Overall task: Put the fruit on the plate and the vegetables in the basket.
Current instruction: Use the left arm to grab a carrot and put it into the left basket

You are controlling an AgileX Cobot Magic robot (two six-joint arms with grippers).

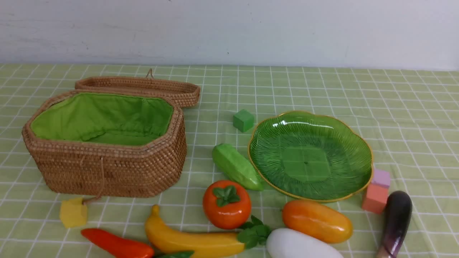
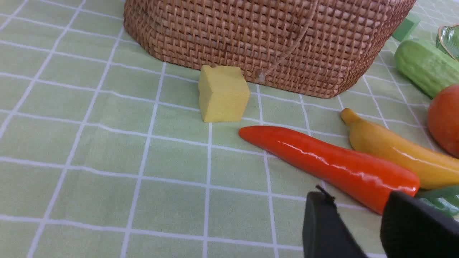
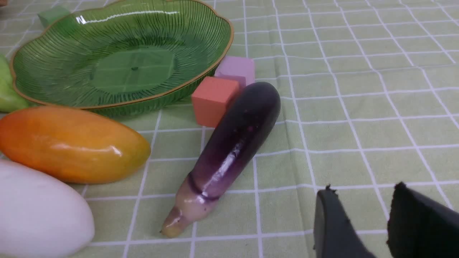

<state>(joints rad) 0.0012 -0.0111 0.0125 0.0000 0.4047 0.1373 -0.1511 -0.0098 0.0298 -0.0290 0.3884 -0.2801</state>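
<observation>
The open wicker basket (image 1: 107, 168) with green lining stands at the left, and the empty green glass plate (image 1: 308, 157) at the right. Between and in front of them lie the green gourd (image 1: 235, 165), persimmon (image 1: 226, 204), banana (image 1: 193, 240), mango (image 1: 317, 221), white radish (image 1: 297, 245), eggplant (image 1: 396, 222) and red pepper (image 1: 116, 244). My left gripper (image 2: 355, 200) hovers open just short of the pepper's (image 2: 330, 165) thick end, holding nothing. My right gripper (image 3: 362, 190) is open and empty, beside the eggplant (image 3: 233, 147). Neither gripper shows in the front view.
Foam cubes lie about: a yellow one (image 1: 73, 212) by the basket's front, a green one (image 1: 243, 120) behind the plate, a lilac one (image 1: 381, 178) and a salmon one (image 1: 375, 198) between plate and eggplant. The basket's lid (image 1: 143, 87) lies folded back behind it.
</observation>
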